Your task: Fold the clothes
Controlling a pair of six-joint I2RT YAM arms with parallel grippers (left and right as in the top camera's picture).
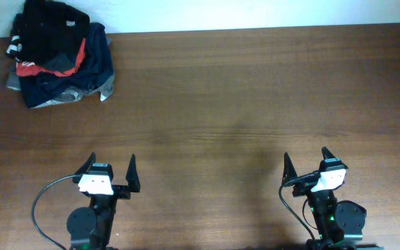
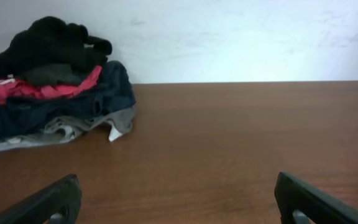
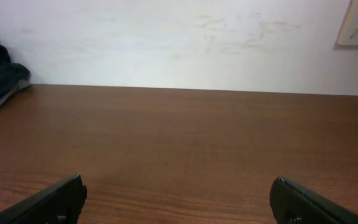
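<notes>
Wooden table (image 1: 242,90): black T-shirt (image 1: 47,21) far beyond left end effector (image 1: 112,160).

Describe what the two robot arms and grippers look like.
Both arms are black. The left gripper and right gripper each have two pointed black fingers and a white block behind them. A black cable loops beside each arm.

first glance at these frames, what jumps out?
A rumpled pile of clothes sits in the far left corner of the wooden table: navy, red and grey, with a black garment on top. The left gripper and right gripper both stand open at the near edge, well short of the pile and holding nothing.
</notes>
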